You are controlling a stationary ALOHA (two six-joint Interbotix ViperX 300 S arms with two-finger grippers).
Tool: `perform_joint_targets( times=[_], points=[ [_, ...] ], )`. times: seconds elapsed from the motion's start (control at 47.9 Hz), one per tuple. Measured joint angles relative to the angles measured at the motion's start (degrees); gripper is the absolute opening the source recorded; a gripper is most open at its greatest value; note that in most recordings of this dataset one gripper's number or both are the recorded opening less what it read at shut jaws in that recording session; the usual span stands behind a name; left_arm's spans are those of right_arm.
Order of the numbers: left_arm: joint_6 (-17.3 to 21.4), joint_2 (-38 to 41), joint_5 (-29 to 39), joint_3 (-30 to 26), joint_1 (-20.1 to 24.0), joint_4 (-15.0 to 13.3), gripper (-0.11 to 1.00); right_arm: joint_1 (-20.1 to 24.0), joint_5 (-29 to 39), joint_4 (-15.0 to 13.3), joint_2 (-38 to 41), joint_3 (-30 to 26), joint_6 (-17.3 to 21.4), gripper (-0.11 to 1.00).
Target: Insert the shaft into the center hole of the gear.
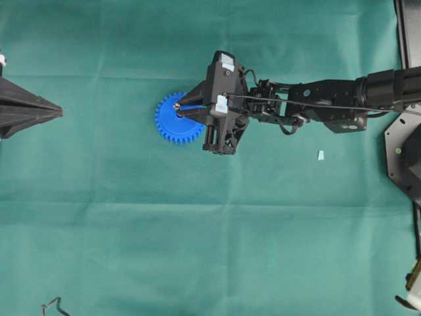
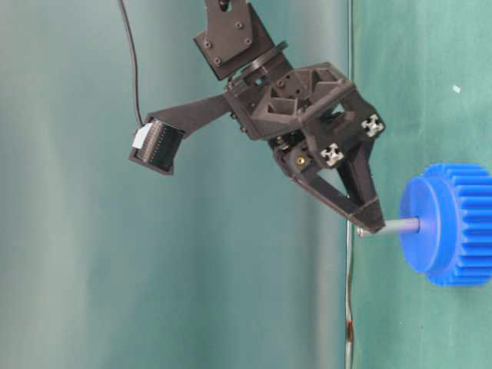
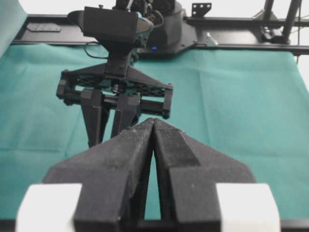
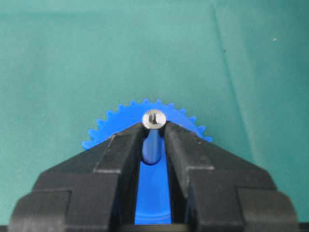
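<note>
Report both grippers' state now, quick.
Left gripper: shut, holding nothing.
Right gripper: shut on the shaft, whose lower end sits in the gear.

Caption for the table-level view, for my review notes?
Right gripper holds the shaft with its end in the gear.

Before you: one gear (image 1: 172, 122), one shaft (image 2: 390, 227), one pale scrap (image 1: 321, 155), two grippers (image 1: 186, 108) (image 3: 153, 126).

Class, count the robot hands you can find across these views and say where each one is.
2. The right hand is over the blue gear at the cloth's middle, closed on the shaft. The left hand sits closed at the left edge, away from the gear.
</note>
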Motion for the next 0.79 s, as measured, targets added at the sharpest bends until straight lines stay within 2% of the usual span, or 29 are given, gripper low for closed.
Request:
perform_joint_targets(
  times=[0.501, 0.794],
  points=[
    [-0.1, 0.0, 0.0, -0.1, 0.0, 0.1, 0.0, 0.0, -0.2, 0.2, 1.3, 0.0, 0.1, 0.17],
    [0.0, 0.0, 0.0, -0.1, 0.0, 0.1, 0.0, 0.1, -0.4, 1.4, 3.9, 0.0, 0.2, 0.17]
  ],
)
